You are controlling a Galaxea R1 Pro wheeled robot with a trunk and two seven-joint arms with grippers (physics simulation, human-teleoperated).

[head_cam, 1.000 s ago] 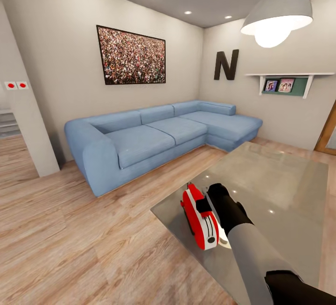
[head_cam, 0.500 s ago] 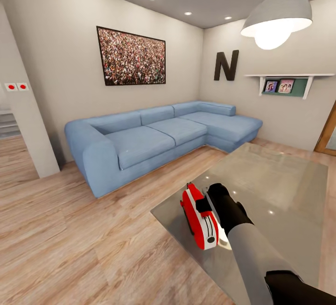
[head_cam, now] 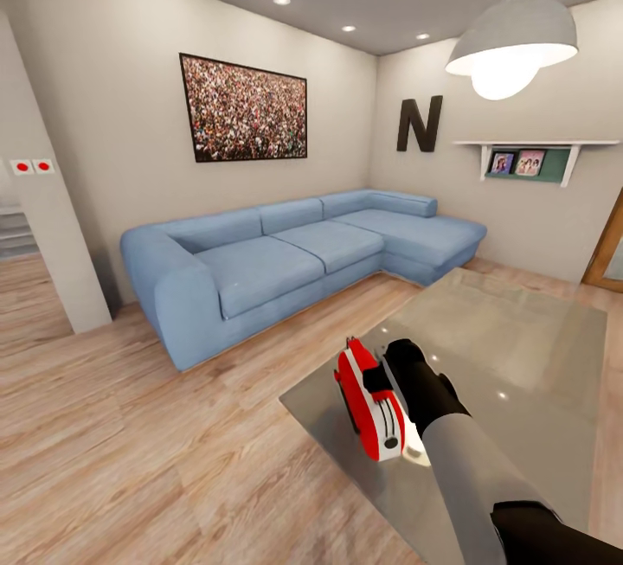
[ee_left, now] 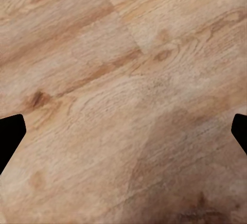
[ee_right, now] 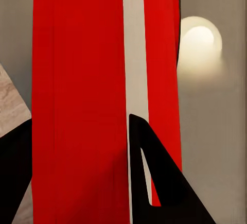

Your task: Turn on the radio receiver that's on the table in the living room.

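The red radio receiver [head_cam: 372, 409] is held up above the corner of the glossy grey table [head_cam: 519, 349] closest to me. My right gripper [head_cam: 381, 375] holds it between its fingers. In the right wrist view the red body with its white stripe [ee_right: 77, 80] is very close. My two black fingers [ee_right: 154, 183] grip it from either side, partly apart, with red surface showing between them. My left gripper [ee_left: 128, 126] hangs open over the bare wood floor [ee_left: 123, 80].
A blue corner sofa [head_cam: 285, 253] runs along the far walls, beyond the table. A white pendant lamp [head_cam: 510, 28] hangs above the table and mirrors in its top [ee_right: 200, 44]. A wall end [head_cam: 43, 202] juts out at the left. Plank floor [head_cam: 130, 426] lies open between.
The head view has shifted very slightly. The right gripper and the radio receiver are as before.
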